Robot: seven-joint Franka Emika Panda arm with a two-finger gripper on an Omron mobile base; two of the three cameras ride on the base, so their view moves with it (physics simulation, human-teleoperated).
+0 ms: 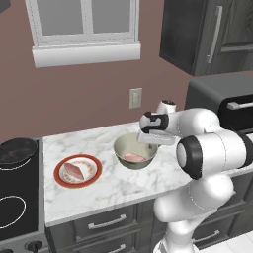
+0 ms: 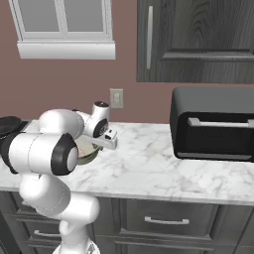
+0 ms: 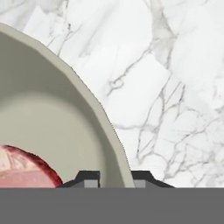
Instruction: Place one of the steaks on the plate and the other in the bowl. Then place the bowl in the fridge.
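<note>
Hand view: gripper (image 3: 113, 178) clamped on bowl (image 3: 52, 118) rim, one finger inside, one outside, steak (image 3: 24, 168) lying within. Left base view: second steak (image 1: 74, 171) on plate (image 1: 92, 178) just beside bowl, frying pan (image 1: 17, 150) on stove (image 1: 17, 202) further left. Right base view: black toaster oven (image 2: 213, 124) well apart on marble counter (image 2: 158, 168), white arm (image 2: 47, 151) blocking most of bowl.

Worktop (image 2: 149, 168) bare between bowl (image 1: 135, 152) and toaster oven (image 2: 213, 124): wide passage. Plate (image 1: 78, 171) just left of bowl. Overhead cabinet (image 2: 198, 39) limits height at right.

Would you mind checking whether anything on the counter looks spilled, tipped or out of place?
Nothing stands out. The plate and bowl sit upright on the counter, one steak in each, and the pincer straddles the bowl's rim.
</note>
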